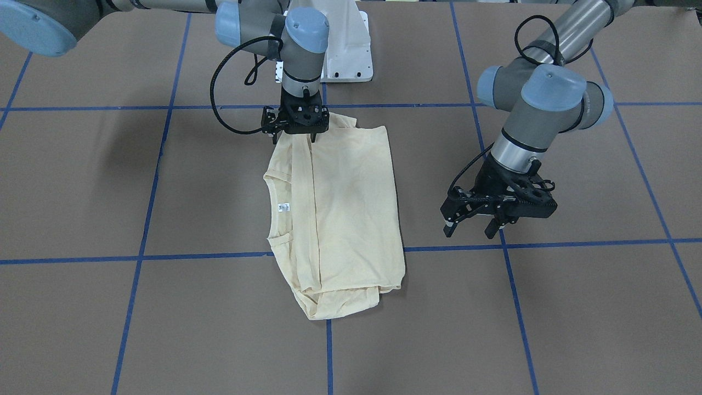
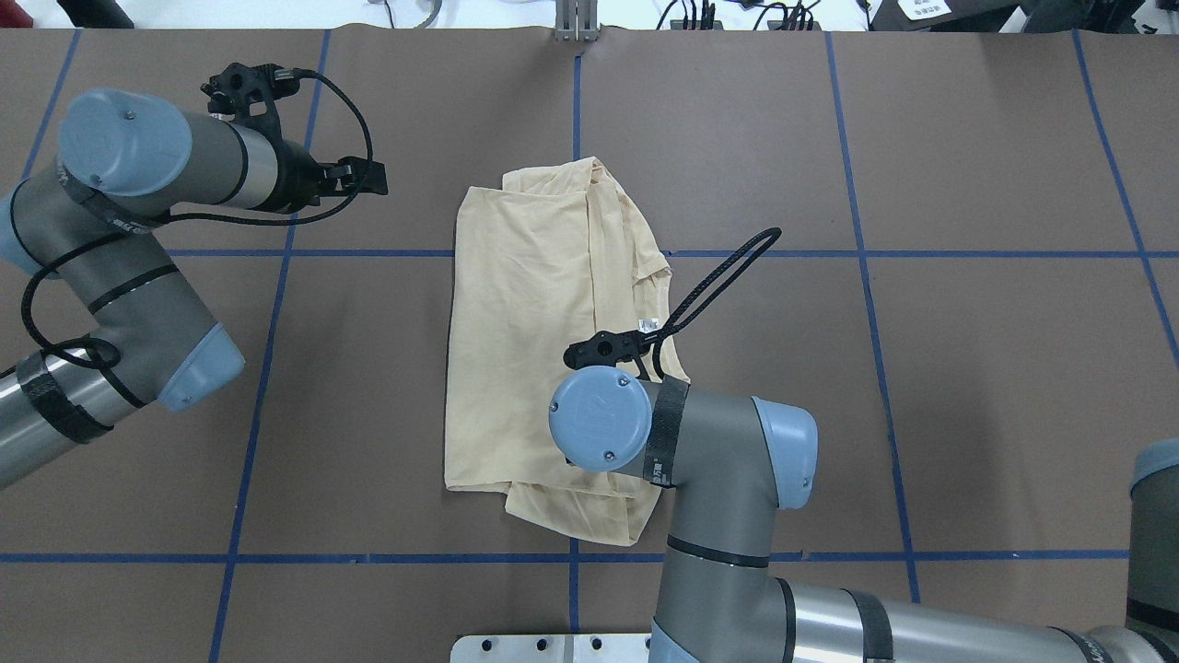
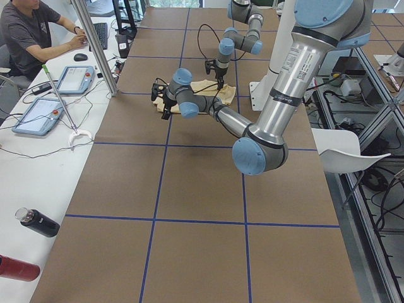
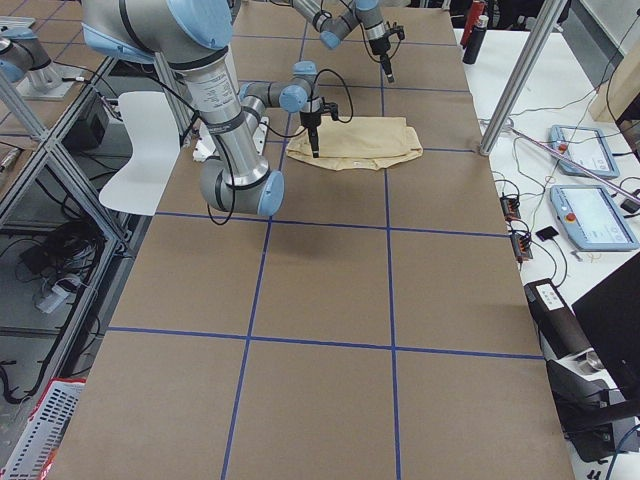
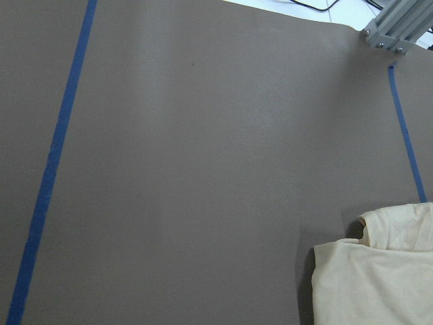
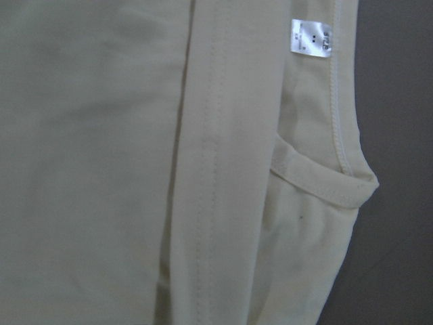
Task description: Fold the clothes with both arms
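Note:
The cream-yellow shirt (image 1: 340, 208) lies folded lengthwise on the brown table, print hidden, with its white neck label (image 1: 283, 207) showing at the collar. It also shows in the overhead view (image 2: 525, 350). My right gripper (image 1: 293, 138) hangs open just over the shirt's edge nearest the robot base, holding nothing. Its wrist view shows the folded sleeve seam and the label (image 6: 312, 37) up close. My left gripper (image 1: 469, 229) is open and empty above bare table beside the shirt, about a hand's width from its long edge. In the overhead view it (image 2: 364, 177) points toward the shirt.
Blue tape lines (image 1: 329, 255) grid the table. The white pedestal base (image 1: 345, 49) stands behind the shirt. An aluminium post (image 5: 396, 27) rises at the far table edge. An operator (image 3: 31, 31), pendants and bottles are on the side bench.

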`<state>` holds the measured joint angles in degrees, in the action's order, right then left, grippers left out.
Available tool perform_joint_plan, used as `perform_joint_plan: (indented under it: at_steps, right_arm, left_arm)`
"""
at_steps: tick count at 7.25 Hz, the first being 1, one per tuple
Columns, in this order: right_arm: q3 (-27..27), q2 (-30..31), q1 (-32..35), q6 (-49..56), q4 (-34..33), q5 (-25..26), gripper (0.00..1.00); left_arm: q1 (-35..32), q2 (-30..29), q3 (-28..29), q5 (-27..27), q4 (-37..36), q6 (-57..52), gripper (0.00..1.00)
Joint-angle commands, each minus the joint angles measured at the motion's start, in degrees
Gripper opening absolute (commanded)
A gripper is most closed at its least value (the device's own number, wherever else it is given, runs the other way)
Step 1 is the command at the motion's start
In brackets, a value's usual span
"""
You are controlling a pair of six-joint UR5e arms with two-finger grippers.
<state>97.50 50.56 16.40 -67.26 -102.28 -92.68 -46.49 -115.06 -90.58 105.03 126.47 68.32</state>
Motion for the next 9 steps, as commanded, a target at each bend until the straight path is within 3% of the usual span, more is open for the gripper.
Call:
perform_joint_plan:
  at_steps: [1,9]
  right_arm:
    - [0.33,0.24,-1.63,-0.06,-0.21,0.04,1.00]
    - [1.90,3.66,-0.85,0.37,-0.38,-0.22,1.00]
  left_arm:
    - [0.00,-0.08,0.06,0.00,0.00,0.06,1.00]
    - [0.44,-0.17,-0.12,0.00,0.09,0.50,1.00]
